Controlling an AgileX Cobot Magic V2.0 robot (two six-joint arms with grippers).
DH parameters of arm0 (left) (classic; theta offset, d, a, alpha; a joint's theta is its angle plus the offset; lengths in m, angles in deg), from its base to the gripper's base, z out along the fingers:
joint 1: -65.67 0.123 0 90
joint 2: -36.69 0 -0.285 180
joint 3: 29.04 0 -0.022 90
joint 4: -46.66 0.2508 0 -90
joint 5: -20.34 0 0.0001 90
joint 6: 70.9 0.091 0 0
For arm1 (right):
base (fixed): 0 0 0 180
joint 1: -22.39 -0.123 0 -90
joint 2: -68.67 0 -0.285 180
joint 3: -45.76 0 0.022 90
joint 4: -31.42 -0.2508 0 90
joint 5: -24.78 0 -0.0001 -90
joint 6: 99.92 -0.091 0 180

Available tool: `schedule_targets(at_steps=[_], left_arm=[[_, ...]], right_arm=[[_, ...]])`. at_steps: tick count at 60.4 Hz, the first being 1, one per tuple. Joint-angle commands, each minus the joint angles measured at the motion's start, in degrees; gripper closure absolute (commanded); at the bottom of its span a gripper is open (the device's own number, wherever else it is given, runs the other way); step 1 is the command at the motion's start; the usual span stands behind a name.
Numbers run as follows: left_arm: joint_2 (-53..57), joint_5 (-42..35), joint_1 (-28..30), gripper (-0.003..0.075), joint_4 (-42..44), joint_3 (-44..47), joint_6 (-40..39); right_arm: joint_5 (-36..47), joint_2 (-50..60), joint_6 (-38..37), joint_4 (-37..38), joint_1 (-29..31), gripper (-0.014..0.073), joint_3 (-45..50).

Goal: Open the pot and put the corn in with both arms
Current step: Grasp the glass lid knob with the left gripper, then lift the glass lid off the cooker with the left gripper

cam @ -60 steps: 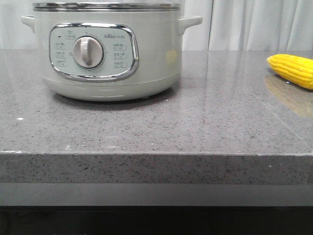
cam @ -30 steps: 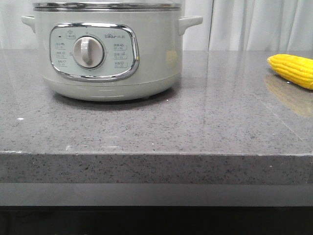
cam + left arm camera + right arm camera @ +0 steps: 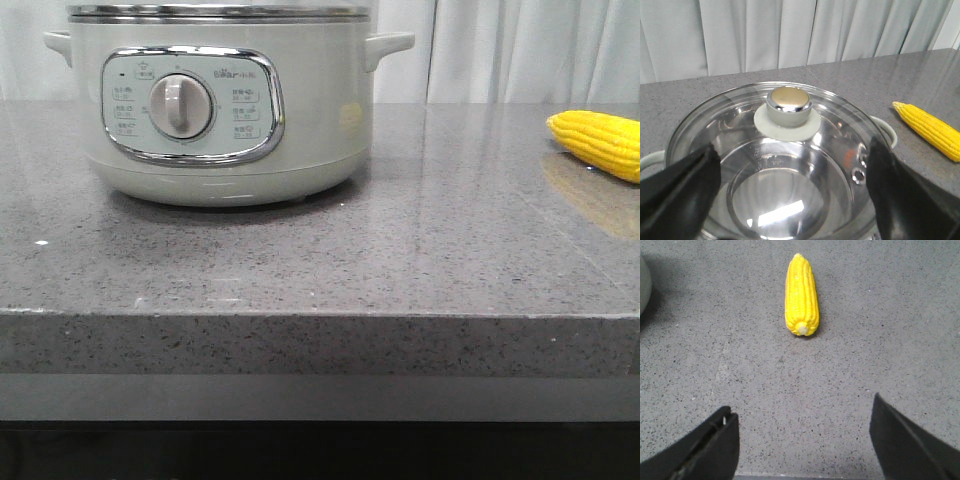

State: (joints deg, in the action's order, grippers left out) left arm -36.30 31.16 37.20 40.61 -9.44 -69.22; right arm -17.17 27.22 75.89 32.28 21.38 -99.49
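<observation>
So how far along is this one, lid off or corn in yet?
Nothing is done yet. The glass lid sits on the pot, with the open left gripper above it. The corn lies on the counter, ahead of the open right gripper. Lifting and loading remain.

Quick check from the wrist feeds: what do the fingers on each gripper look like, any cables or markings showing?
Only the fingers show. The left gripper has two broad, matte black fingers that taper towards the tips. The right gripper has the same black, wedge-shaped fingers, one with a pale scuffed edge near its tip. No cables, markings or arm links are visible in any view.
</observation>
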Motion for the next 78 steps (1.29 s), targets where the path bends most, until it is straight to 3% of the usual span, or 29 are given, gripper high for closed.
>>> schedule_targets(at_steps=[1, 34, 61, 67, 78], left_arm=[[-2.54, -5.24, -0.38, 0.0132, -0.65, -5.1, -0.26], [-22.13, -5.38, -0.27, 0.0132, -0.65, -23.02, -0.26], [-27.62, -4.53, -0.27, 0.0136, -2.18, -25.74, -0.38], [-27.62, -3.85, -0.27, 0.0177, -2.78, -25.74, -0.38], [-27.7, -2.71, -0.27, 0.0331, -3.3, -25.74, -0.38]], right_arm=[[3.33, -0.53, 0.13, 0.49, 0.23, 0.0034, -2.02], [3.28, -0.53, 0.13, 0.49, 0.23, 0.0034, -2.02], [3.56, -0.53, 0.13, 0.49, 0.23, 0.0034, -2.02], [3.56, -0.53, 0.13, 0.49, 0.23, 0.0034, -2.02], [3.51, -0.53, 0.13, 0.49, 0.23, 0.0034, -2.02]])
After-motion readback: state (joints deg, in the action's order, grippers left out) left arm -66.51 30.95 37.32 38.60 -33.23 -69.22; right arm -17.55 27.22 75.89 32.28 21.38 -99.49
